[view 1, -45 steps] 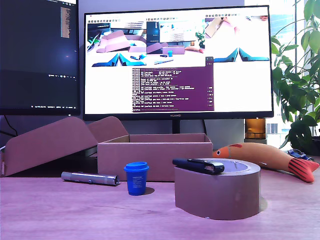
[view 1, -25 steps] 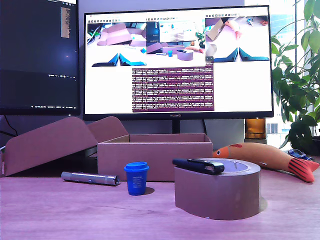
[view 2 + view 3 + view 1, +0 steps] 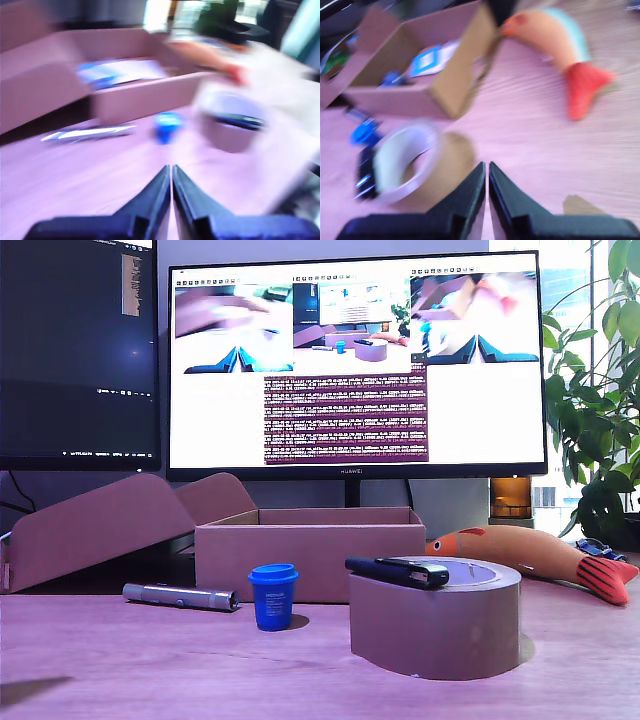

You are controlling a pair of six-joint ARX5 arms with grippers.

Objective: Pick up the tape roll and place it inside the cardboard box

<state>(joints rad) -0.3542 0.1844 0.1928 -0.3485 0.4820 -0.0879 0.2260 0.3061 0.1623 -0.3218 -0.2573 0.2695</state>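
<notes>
The tape roll (image 3: 435, 625) is wide and tan-brown, lying flat on the desk right of centre in the exterior view, with a black clip-like object (image 3: 398, 571) across its rim. Behind it stands the low cardboard box (image 3: 310, 560), open on top. No arm shows in the exterior view. In the blurred first wrist view, my first gripper (image 3: 170, 170) is shut and empty above the desk, short of the tape roll (image 3: 230, 122) and box (image 3: 145, 100). My second gripper (image 3: 486, 167) is shut and empty, close beside the tape roll (image 3: 420, 165), with the box (image 3: 457, 80) beyond.
A small blue cup (image 3: 272, 596) and a silver flashlight (image 3: 180, 595) lie in front of the box. A plush fish (image 3: 530, 555) rests at the exterior view's right and a slanted cardboard piece (image 3: 100, 525) at its left. Monitors and a plant stand behind.
A dark shadow has come onto the desk at the exterior view's lower left. The camera feeds on the monitor have turned blurred. The tape roll, box and cup have not moved.
</notes>
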